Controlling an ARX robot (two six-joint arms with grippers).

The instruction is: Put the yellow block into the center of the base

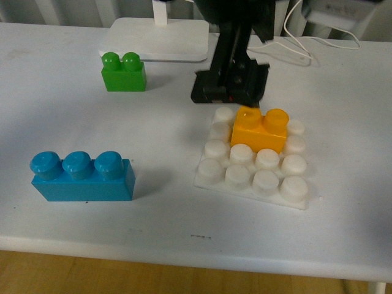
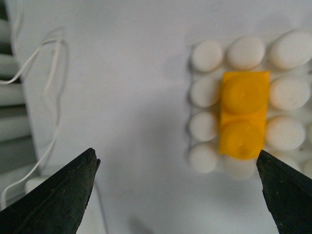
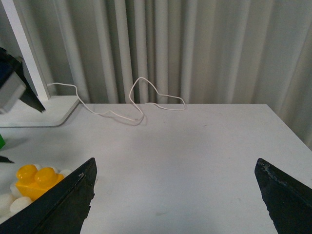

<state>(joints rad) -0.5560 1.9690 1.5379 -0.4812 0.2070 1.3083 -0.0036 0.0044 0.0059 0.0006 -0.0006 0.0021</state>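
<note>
Green brick point(image 1: 124, 72) near lamp foot point(image 1: 160, 38); blue brick point(image 1: 82, 177) well apart.

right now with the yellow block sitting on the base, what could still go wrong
The yellow block sits on the base toward its far side, and whether it is fully pressed down cannot be told; it may be loose.

The left gripper is open just above and beside it, so a careless pull-back could clip the block or shift the light base.

The white cable lies near the left arm and could snag.
</note>
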